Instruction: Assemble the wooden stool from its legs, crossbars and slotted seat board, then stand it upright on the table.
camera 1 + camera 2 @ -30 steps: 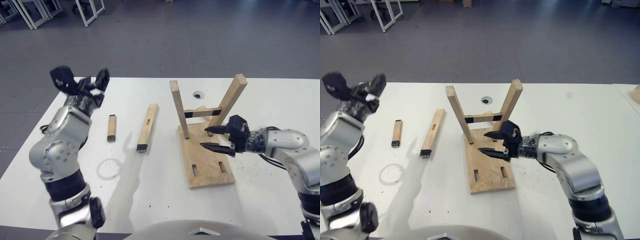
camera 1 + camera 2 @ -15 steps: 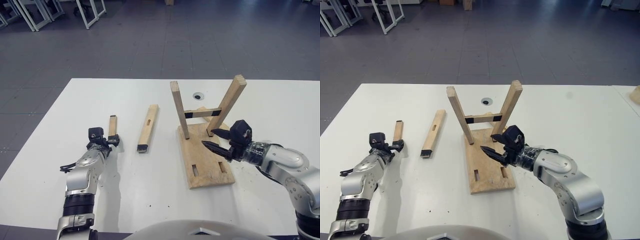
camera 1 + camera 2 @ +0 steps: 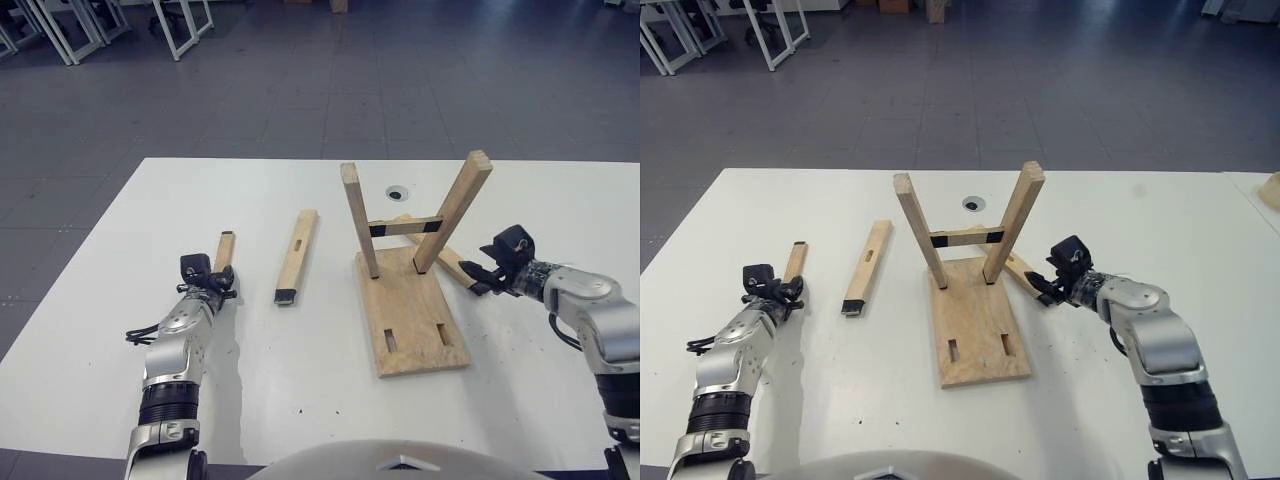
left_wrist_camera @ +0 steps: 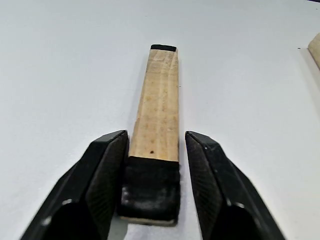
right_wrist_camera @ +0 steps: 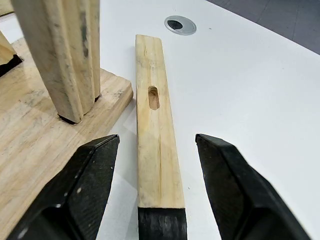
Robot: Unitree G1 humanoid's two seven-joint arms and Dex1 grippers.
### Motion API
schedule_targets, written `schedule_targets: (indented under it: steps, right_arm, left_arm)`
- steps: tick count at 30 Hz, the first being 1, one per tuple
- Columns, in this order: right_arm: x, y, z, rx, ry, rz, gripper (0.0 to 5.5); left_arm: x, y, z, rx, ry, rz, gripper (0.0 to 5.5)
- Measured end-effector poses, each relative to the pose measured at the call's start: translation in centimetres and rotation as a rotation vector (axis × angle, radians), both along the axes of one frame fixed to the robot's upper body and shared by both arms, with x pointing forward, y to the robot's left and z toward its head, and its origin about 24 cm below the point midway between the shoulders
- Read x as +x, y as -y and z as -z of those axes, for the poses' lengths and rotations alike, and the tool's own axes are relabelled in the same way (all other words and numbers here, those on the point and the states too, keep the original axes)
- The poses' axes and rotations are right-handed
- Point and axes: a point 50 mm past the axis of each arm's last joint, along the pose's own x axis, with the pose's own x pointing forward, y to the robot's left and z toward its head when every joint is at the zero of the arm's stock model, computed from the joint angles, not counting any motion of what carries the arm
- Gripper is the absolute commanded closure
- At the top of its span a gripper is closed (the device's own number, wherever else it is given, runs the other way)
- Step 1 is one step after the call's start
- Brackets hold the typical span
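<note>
Showing what, on the white bench (image 3: 300, 390)? (DESK)

Half-built wooden stool, upside down; its pale seat board (image 3: 412, 320) lies flat right of centre, two empty slots cut at the near end; two standing legs (image 3: 358, 220) rise from the far end, leaning apart at the top; a thin crossbar (image 3: 405, 227) with black ends joins them. (PHOTOGRAPHER)

Loose parts? (DESK)

Three; a slotted leg (image 3: 296, 256), black-capped at its near end, lies left of the board and well apart from it; a short crossbar (image 3: 224, 252), black at both ends, lies further left; a second loose leg (image 5: 155, 135), also slotted, lies just beside the board's far right corner, behind one standing leg. (PHOTOGRAPHER)

And the grippers? (DESK)

Left gripper (image 4: 156, 139) low on the bench, parted; its fingers flank the short crossbar's black near end closely, not clamped on it; right gripper (image 5: 157, 142) partly open, hovering above the second loose leg's black tip, clear gaps either side, holding nothing. (PHOTOGRAPHER)
</note>
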Motion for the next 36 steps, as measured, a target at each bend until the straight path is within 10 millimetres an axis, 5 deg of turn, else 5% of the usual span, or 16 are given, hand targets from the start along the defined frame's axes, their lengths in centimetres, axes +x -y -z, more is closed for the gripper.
schedule_targets:
  steps: [3,16,21,25,31,34,36]
  right_arm:
    - [0.7,0.8,0.9,-0.028,-0.017,-0.007,2.68]
    - [0.7,0.5,3.9,-0.052,-0.120,-0.099,2.68]
    - [0.7,0.6,4.2,-0.071,-0.108,-0.105,3.42]
    - [-1.3,0.8,4.4,-0.068,-0.135,-0.034,3.42]
    - [-7.8,-1.3,4.3,-0.049,-0.149,0.151,3.42]
    - [-9.6,-2.7,4.0,-0.010,-0.168,0.231,3.42]
    - [-9.4,-2.9,3.5,0.007,-0.159,0.271,2.91]
  left_arm:
    - [0.1,0.3,-0.2,-0.010,0.006,0.017,4.15]
    - [0.7,1.2,-0.3,-0.030,0.007,0.038,4.15]
    - [0.9,1.3,-0.2,-0.027,0.002,0.048,4.15]
    - [0.8,1.5,-0.2,-0.035,0.004,0.049,4.15]
    - [-1.3,2.8,-0.6,-0.060,0.005,0.000,4.16]
    - [-2.5,3.7,-1.9,-0.062,0.017,-0.045,4.16]
    - [-2.4,4.1,-3.7,-0.044,0.078,-0.064,4.16]
